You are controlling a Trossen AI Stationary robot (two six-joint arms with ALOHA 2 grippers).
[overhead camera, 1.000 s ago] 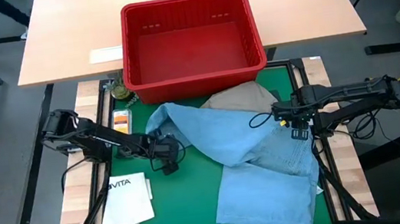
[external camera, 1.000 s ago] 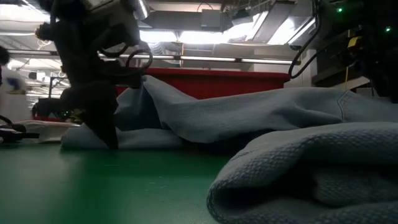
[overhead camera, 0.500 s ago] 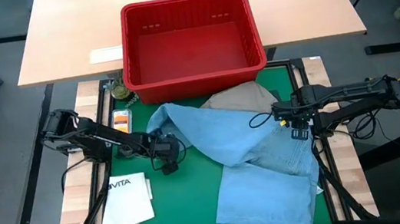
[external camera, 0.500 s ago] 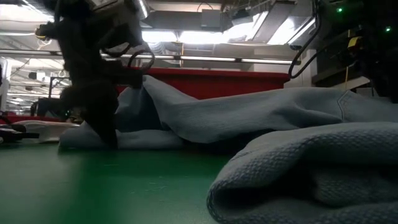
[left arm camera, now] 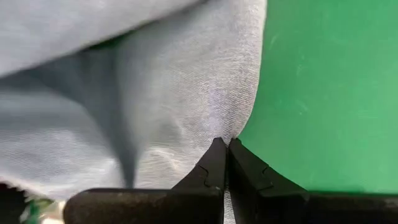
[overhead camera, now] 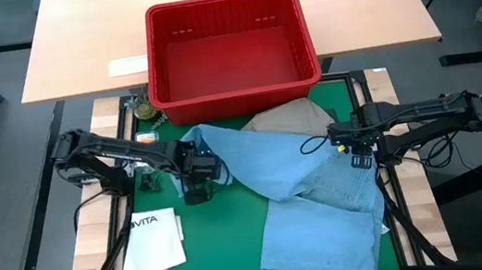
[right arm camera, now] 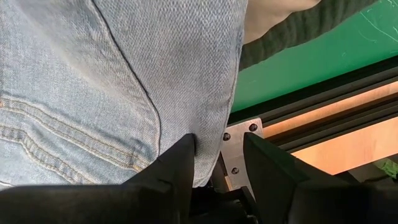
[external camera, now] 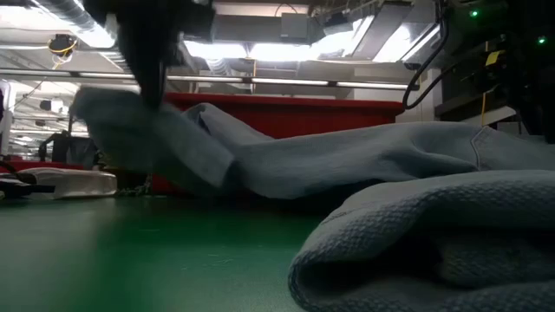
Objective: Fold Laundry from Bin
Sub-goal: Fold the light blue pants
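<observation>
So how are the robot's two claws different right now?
The left gripper is pinched completely shut on a thin edge of the jeans, while the right gripper has a gap between its fingers, with the jeans' waist edge in it.
The left gripper is over the middle-left of the green mat; the right gripper is at the mat's right edge, by the metal frame.
Both are dark, two-fingered, and on the same jeans.

Dark jointed arms (overhead camera: 113, 156), black cables (looped), tapered fingers (left arm camera: 214, 168)
</observation>
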